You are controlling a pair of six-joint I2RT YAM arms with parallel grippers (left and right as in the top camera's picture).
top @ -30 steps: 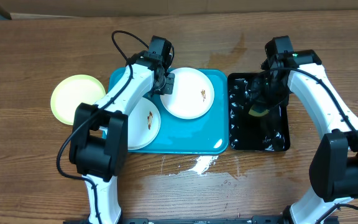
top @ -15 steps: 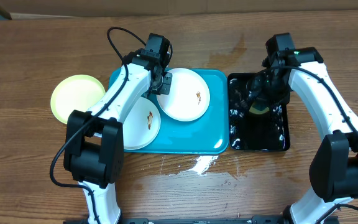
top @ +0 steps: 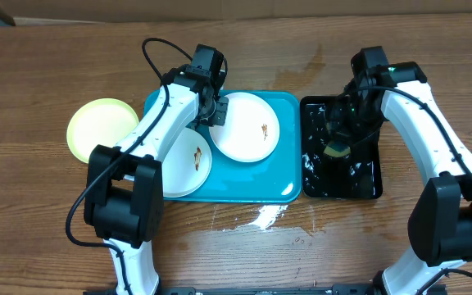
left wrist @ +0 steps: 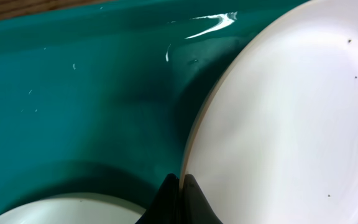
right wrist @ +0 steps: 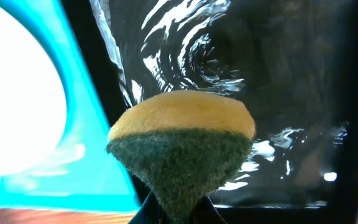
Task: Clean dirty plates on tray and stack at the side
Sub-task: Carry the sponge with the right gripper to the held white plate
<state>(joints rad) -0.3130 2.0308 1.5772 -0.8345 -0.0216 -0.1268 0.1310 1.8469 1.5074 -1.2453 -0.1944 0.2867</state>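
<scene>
The turquoise tray (top: 252,176) holds two white plates. The larger plate (top: 248,124) bears a brown smear, and my left gripper (top: 214,113) is shut on its left rim, tilting it; the wrist view shows the fingers (left wrist: 180,186) pinching the rim of that plate (left wrist: 291,124). A second smeared white plate (top: 188,160) lies at the tray's left. The yellow-green rimmed plate (top: 101,127) lies on the table left of the tray. My right gripper (top: 341,141) is shut on a yellow and green sponge (right wrist: 182,140) over the black tray (top: 342,184).
The black tray (right wrist: 278,74) holds rippling water. A white wet smear (top: 260,217) lies on the wooden table in front of the turquoise tray. A cardboard box edge runs along the back.
The left gripper has shifted the large plate slightly on the tray. The right gripper with the sponge has moved a little within the black tray.
</scene>
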